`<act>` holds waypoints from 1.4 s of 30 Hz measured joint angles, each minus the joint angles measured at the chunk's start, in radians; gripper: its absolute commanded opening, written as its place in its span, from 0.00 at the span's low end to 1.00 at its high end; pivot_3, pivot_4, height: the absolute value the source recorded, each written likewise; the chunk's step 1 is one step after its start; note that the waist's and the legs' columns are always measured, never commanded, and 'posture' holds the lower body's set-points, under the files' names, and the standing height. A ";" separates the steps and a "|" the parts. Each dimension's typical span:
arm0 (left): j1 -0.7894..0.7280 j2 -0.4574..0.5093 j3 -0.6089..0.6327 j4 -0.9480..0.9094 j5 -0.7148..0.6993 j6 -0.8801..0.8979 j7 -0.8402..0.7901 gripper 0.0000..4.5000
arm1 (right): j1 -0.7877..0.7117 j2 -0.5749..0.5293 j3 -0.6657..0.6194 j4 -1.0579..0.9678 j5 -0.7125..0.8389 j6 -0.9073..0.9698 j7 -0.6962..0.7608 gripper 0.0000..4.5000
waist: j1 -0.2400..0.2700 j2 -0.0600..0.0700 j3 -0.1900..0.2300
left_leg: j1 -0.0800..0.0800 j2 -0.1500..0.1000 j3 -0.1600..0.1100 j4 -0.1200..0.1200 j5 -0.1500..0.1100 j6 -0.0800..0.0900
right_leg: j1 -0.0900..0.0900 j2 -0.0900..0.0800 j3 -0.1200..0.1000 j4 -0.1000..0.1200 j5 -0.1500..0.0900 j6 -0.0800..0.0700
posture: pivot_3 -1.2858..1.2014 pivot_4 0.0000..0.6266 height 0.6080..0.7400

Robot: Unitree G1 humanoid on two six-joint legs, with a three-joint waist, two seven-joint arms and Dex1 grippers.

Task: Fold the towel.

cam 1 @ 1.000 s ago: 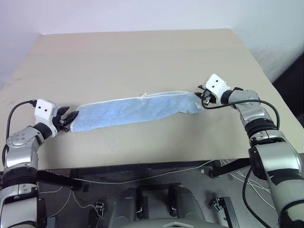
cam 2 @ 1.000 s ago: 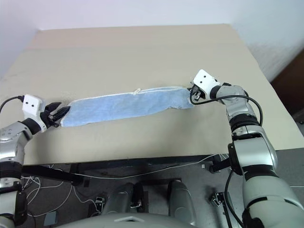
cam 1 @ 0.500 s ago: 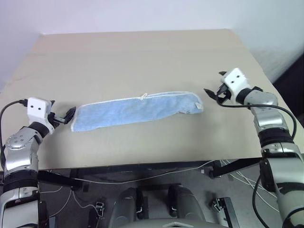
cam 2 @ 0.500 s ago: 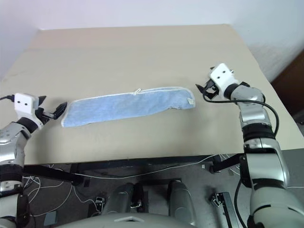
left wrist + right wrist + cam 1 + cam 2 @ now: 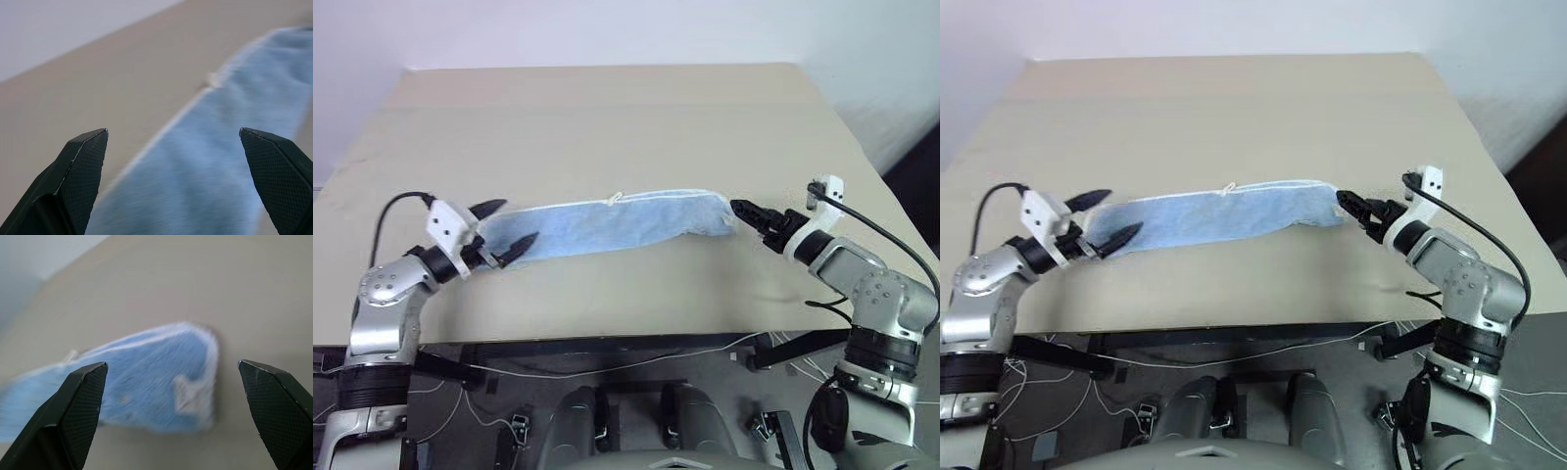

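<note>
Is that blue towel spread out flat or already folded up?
Folded, at least lengthwise: the blue towel lies as a long narrow strip on the table, not yet folded end to end.

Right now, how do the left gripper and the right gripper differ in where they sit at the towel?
The left gripper is at the towel's left end, its fingers spread over the cloth; the right gripper sits just off the right end. The left points rightward along the towel, the right points leftward. Both are open and hold nothing.

Lighting is bright, even and diffuse with faint shadows on the counter (image 5: 607, 117); both wrist views blur the towel (image 5: 146, 377), while fingertips (image 5: 80, 161) stay sharp.
</note>
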 measured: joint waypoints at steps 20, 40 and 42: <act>0.031 -0.150 -0.150 -0.044 0.003 0.022 -0.045 1.00 | -0.044 0.361 -0.222 0.066 0.430 0.063 -0.602 0.99 | -0.003 -0.001 -0.002 | 0.002 0.000 0.000 0.000 -0.002 0.007 | 0.002 0.004 0.000 0.000 0.000 0.000 | 0.52 0.24 1.00; 0.112 -0.213 -0.176 -0.106 0.004 0.062 0.021 1.00 | -0.077 0.366 -0.110 0.246 0.428 -0.350 -0.605 0.07 | 0.000 -0.006 -0.014 | 0.003 0.001 -0.002 0.000 -0.003 0.008 | 0.004 0.003 -0.001 -0.003 -0.001 -0.001 | 0.52 0.24 1.00; 0.114 -0.214 -0.179 -0.107 0.004 0.065 0.021 1.00 | -0.078 0.362 -0.110 0.245 0.444 -0.366 -0.602 0.01 | 0.001 -0.008 -0.017 | 0.003 0.001 -0.002 0.000 -0.004 0.007 | 0.004 0.002 -0.001 -0.004 -0.002 -0.003 | 0.52 0.24 1.00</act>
